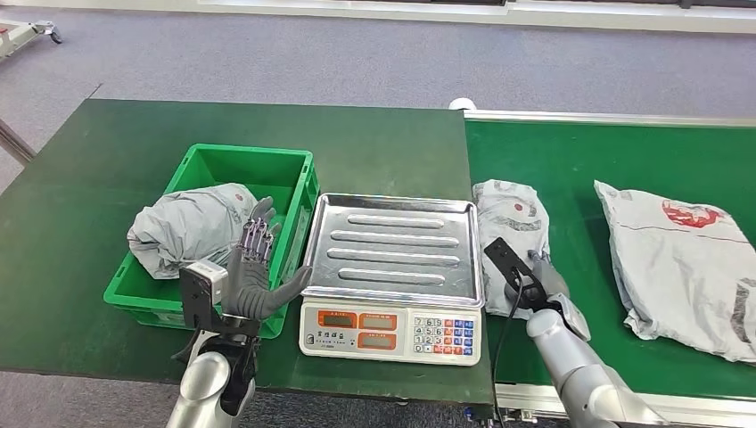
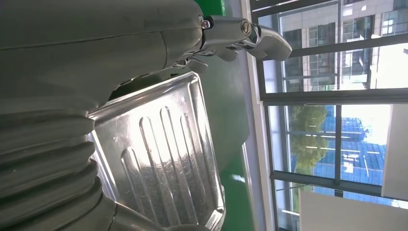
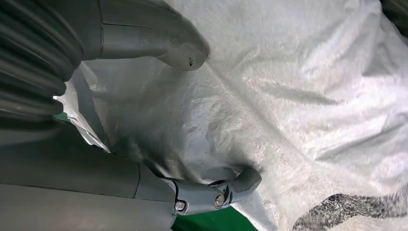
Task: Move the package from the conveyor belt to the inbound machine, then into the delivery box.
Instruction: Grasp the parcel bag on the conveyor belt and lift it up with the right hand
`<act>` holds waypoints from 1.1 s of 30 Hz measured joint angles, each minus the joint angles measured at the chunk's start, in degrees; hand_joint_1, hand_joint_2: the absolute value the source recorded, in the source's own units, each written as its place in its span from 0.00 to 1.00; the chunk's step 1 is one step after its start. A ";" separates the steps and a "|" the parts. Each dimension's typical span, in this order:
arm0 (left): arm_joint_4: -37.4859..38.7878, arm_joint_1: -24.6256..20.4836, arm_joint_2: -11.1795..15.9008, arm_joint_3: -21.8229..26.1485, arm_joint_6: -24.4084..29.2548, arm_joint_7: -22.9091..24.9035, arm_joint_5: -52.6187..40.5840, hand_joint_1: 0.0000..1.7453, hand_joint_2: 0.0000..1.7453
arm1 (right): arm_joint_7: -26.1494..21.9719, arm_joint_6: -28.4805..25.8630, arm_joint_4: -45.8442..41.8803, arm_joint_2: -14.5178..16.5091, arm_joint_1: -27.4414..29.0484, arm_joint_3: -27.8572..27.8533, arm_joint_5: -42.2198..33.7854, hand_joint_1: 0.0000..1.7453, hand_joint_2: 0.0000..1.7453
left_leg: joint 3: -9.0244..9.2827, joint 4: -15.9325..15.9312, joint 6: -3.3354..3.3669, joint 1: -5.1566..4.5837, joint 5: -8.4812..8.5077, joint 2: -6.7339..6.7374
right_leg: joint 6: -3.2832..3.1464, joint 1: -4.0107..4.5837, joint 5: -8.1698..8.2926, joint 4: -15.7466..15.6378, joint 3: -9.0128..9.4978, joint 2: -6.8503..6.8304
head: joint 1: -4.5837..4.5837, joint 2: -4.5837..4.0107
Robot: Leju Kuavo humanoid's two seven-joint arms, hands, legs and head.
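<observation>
On the belt at 3 o'clock of the scale, a grey pkg lies w/ the right hand on its near end. In the right wrist view the thumb and a finger sit on either side of the crumpled pkg, both touching the plastic, but the hand is open, not grasping it; pkg not lifted, it rests on the belt. A 2nd, bigger pkg w/ red print lies further toward 3 o'clock on the same belt, apart from the first.

Scale sits centre on the table, steel tray bare on top, keypad facing the robot. The left wrist view shows the same ribbed tray close by.

At 9 o'clock of the scale, just beside it, a green box holds another grey pkg. Left hand is raised in front of the box's near-right corner, fingers spread and upright, holding nothing, thumb out toward the tray edge.

Grey floor at 12 o'clock beyond the table.
</observation>
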 joint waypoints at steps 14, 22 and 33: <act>-0.03 -0.09 0.44 0.00 -0.07 -0.85 0.31 0.00 1.00 | -0.37 0.69 -0.02 -0.01 0.96 1.29 -0.06 1.00 1.00 | 0.02 0.01 0.00 0.00 0.00 0.01 | 0.00 0.00 0.00 0.00 -0.01 0.01 | 0.00 0.00; -0.03 -0.14 0.72 0.00 -0.07 -1.18 0.70 0.00 1.00 | -3.54 -0.43 -0.56 -0.80 0.82 1.29 -2.91 1.00 1.00 | 0.02 0.02 0.00 0.00 0.00 0.02 | 0.00 0.01 0.01 0.00 -0.02 0.02 | 0.00 0.00; -0.04 -0.13 0.87 0.00 0.04 -1.33 0.79 0.00 1.00 | -6.25 -2.13 -1.57 -1.11 0.89 1.26 -6.11 1.00 1.00 | 0.02 0.01 0.00 0.00 0.00 0.02 | 0.00 0.04 0.00 0.00 -0.02 0.02 | 0.00 0.00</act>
